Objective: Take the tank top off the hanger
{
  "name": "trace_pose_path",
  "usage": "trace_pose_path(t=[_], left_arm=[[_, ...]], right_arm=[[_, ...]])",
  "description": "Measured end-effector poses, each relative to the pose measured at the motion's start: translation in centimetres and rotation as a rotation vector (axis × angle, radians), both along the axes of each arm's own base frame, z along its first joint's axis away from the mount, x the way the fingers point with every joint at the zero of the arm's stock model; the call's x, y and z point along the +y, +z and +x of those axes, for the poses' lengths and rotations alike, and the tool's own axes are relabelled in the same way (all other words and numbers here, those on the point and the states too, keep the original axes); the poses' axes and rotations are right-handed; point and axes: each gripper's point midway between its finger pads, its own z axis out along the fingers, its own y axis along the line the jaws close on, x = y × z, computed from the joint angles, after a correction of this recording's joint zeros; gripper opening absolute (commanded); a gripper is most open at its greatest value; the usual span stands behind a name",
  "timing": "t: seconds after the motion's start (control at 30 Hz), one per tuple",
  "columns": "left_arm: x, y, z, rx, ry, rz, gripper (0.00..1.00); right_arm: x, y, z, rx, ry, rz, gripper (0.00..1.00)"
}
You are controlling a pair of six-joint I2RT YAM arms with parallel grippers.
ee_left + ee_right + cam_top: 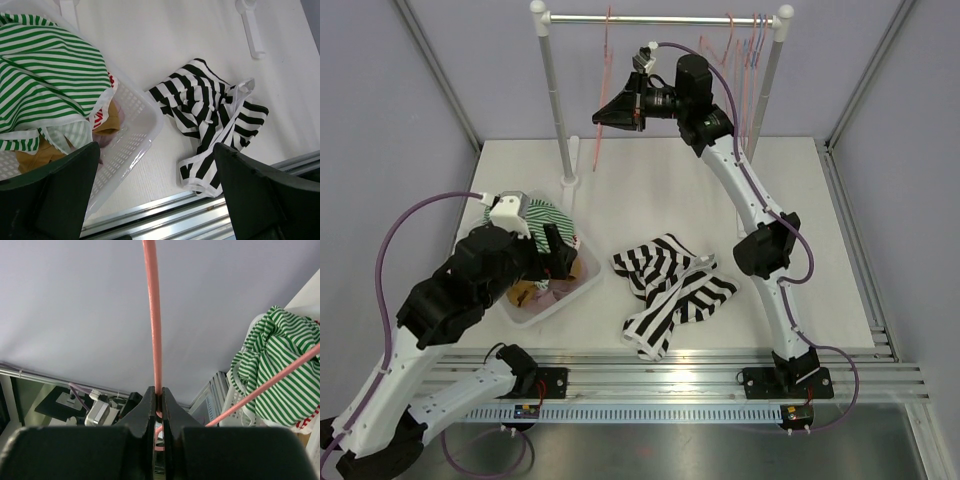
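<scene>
The black-and-white striped tank top (670, 290) lies crumpled on the table, off the hanger; it also shows in the left wrist view (210, 110). The thin pink hanger (603, 90) hangs from the rail at the far left. My right gripper (620, 110) is raised to the rail and shut on the pink hanger's wire (152, 315), which is pinched between the jaws of the right gripper (158, 400). My left gripper (560, 255) is open and empty, hovering over the basket's edge and the table to the left of the tank top, as its own view (155, 150) shows.
A white basket (582, 285) at the left holds a green-striped garment (545, 215) and other clothes. The clothes rail (660, 17) spans the back on two white posts. Several more pink hangers (750, 50) hang at its right end. Metal tracks run along the near table edge.
</scene>
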Motion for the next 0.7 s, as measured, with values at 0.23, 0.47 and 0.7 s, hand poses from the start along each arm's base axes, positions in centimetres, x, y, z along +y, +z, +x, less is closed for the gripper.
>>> trace_pose_path(t=[0.23,0.47,0.7], left_arm=[[0.0,-3.6,-0.1,0.06,-0.02,0.064,0.99],[-0.6,-5.5,0.0,0.102,-0.043,0.089,0.99],[-0.8,-5.3,0.1,0.096,-0.048,0.082,0.99]], right_arm=[[0.3,0.1,1.1,-0.007,-0.014,0.044,0.0],[-0.1,1.1,1.7,0.005,-0.037,0.074,0.0],[-0.7,0.8,3.0,0.043,-0.092,0.066,0.0]])
